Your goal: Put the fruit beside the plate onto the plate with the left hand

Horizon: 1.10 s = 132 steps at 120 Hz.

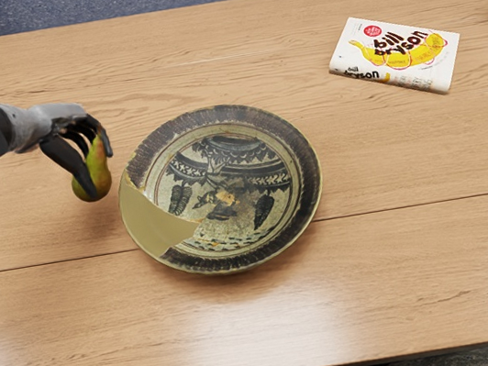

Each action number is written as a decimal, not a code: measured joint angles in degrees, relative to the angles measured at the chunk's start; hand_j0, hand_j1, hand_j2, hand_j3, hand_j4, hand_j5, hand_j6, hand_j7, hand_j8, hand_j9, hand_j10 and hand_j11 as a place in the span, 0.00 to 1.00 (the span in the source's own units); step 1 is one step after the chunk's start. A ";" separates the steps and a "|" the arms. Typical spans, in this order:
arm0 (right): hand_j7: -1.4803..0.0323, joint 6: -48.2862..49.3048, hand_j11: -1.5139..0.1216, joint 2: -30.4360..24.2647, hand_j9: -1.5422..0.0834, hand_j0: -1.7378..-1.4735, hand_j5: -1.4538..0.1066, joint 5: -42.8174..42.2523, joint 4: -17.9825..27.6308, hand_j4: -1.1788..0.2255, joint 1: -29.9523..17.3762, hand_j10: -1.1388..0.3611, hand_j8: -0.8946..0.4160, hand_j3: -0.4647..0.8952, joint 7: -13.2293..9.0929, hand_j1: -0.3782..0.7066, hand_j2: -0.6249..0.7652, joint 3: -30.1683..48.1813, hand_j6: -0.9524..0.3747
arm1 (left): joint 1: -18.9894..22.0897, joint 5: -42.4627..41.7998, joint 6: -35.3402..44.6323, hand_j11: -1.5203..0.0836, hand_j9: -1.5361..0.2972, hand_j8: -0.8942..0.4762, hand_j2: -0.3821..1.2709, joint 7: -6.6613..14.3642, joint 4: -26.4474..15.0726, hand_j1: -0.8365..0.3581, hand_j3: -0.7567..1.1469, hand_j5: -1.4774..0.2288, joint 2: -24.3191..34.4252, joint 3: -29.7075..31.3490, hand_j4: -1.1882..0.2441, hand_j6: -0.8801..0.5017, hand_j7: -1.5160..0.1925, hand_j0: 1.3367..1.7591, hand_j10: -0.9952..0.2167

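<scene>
Fingers (79, 139) of our left hand (69, 136) grip the pear (94, 174), just beside the plate (299, 151) on the worktop (264, 310). We judge only carrying and releasing remain.

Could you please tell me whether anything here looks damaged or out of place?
Yes: the plate has a plain tan wedge on its left side where the dark pattern breaks off, like a patched chip. The book lies askew. Otherwise nothing stands out.
</scene>
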 joint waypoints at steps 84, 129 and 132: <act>0.96 -0.04 0.90 0.00 0.93 0.30 0.91 0.00 0.01 0.82 -0.16 0.74 0.66 0.34 0.01 0.06 0.45 -0.09 0.70 | -8.47 -9.28 -2.79 0.29 0.26 0.21 0.74 0.02 1.00 0.38 0.40 0.23 -7.12 0.60 0.27 0.18 0.26 0.76 0.15; 0.96 -0.07 0.90 0.00 0.93 0.30 0.91 0.00 -0.01 0.82 -0.27 0.74 0.66 0.34 0.01 0.06 0.45 -0.09 0.70 | -10.60 -10.39 -2.79 0.26 0.23 0.23 0.74 0.00 3.25 0.35 0.40 0.20 -11.65 0.63 0.26 0.20 0.23 0.76 0.13; 0.96 -0.07 0.90 0.00 0.93 0.30 0.91 0.00 -0.01 0.82 -0.27 0.74 0.66 0.34 0.01 0.06 0.45 -0.09 0.70 | -10.62 -10.38 -2.79 0.25 0.23 0.23 0.75 0.00 3.37 0.35 0.40 0.20 -12.13 0.63 0.25 0.20 0.23 0.75 0.13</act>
